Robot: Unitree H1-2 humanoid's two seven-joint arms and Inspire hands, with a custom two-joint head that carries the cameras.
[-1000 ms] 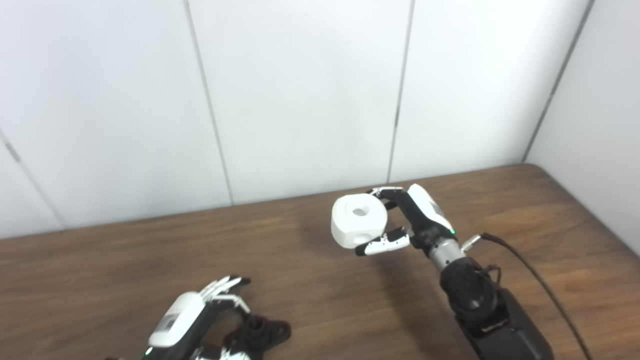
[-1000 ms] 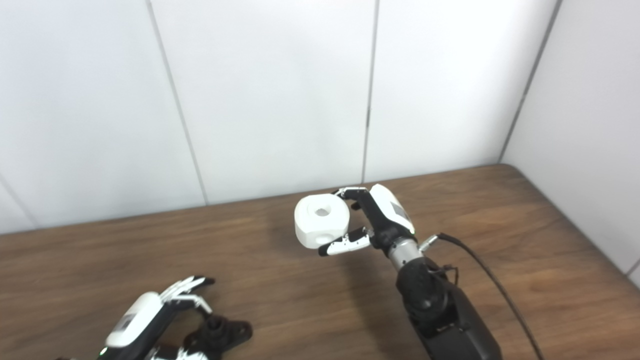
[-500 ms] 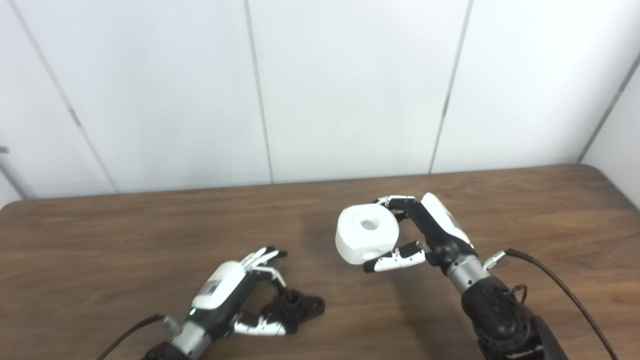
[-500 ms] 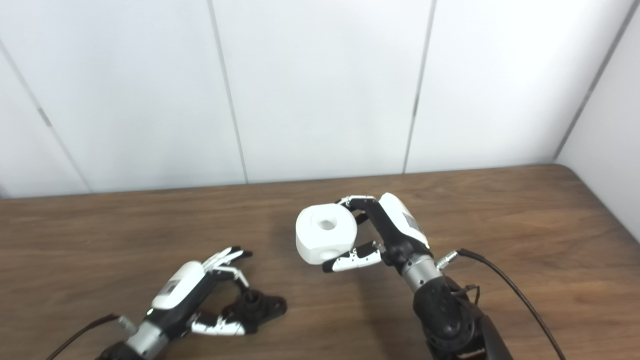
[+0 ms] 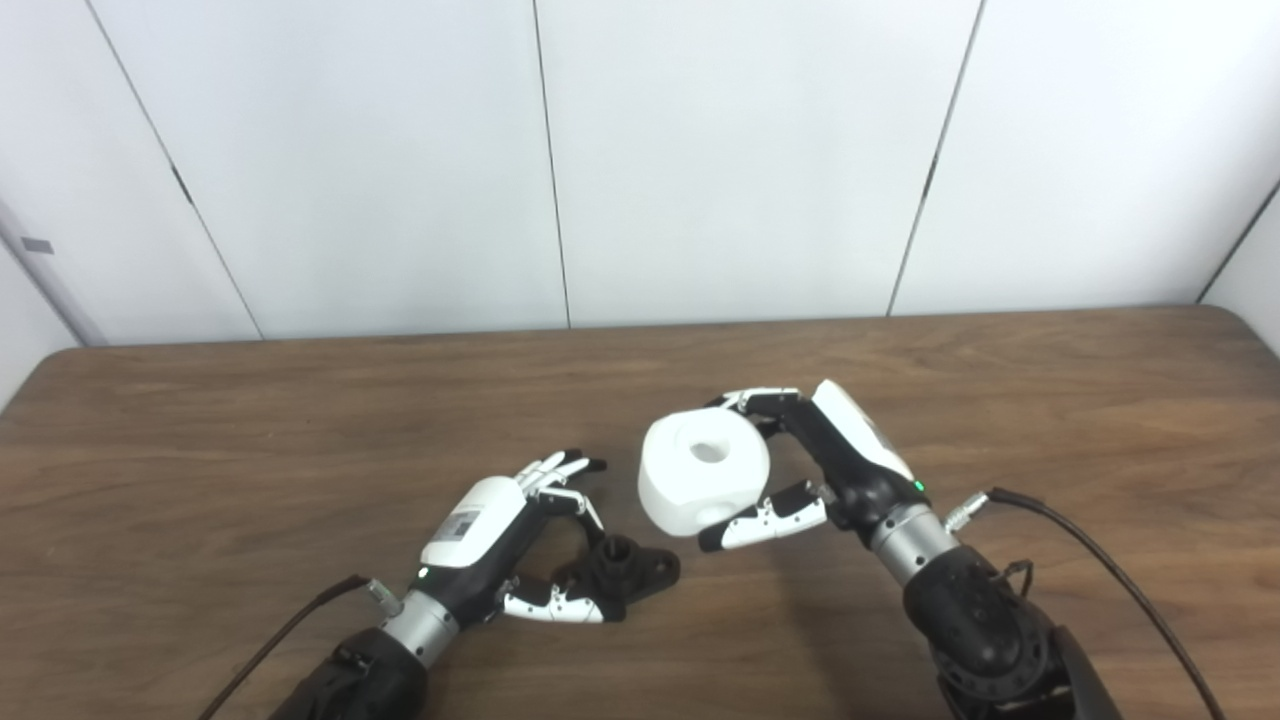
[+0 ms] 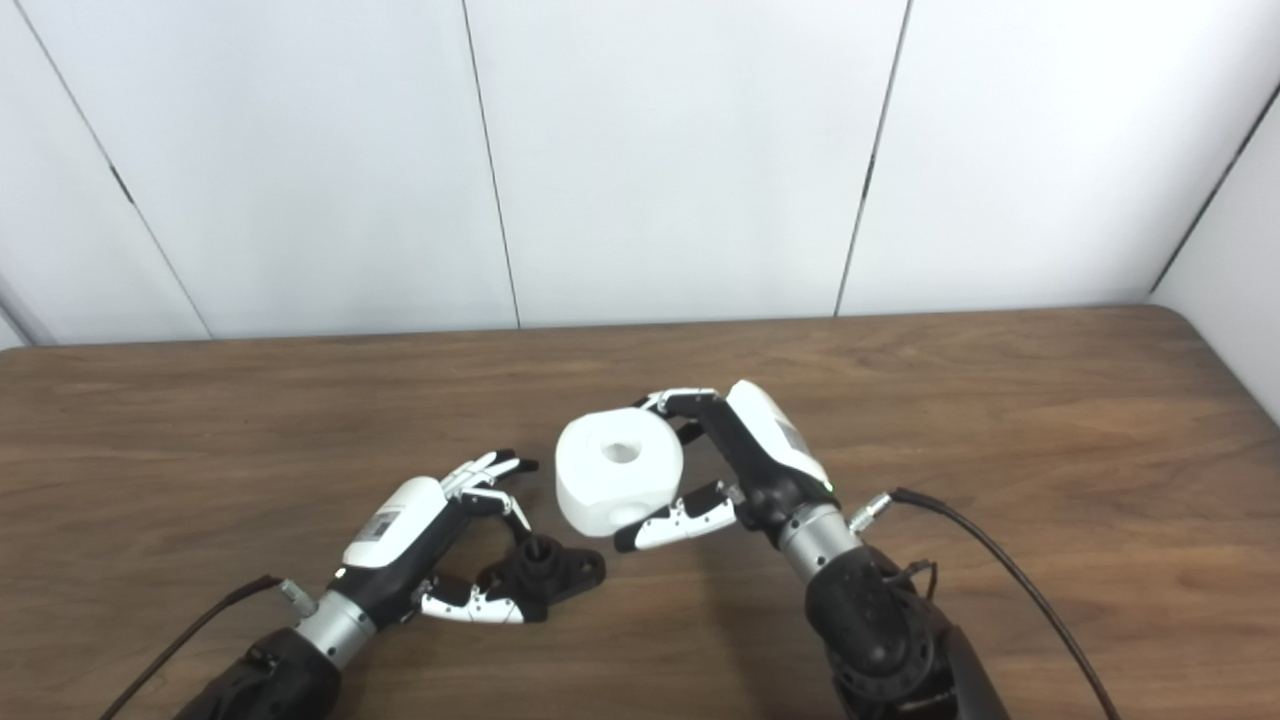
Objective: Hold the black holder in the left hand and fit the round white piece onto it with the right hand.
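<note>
Lab — bare white panels (image 5: 740, 150); table (image 5: 200, 420)

Dark brown wooden table (image 5: 200, 450), grain running left to right, filling the lower half of both views. Far edge flush against a white panelled wall (image 5: 700, 150); rounded corners at far left and far right. Held in the left hand, near the front edge and a little left of the table's middle: the black holder (image 5: 625, 572), a small flat base with a short round post standing up from it. Behind the holder, toward the wall, bare wood with only a soft shadow. Right of the holder, a black cable (image 6: 1000, 570) curving across toward the front edge; contact with the surface hard to judge.
</note>
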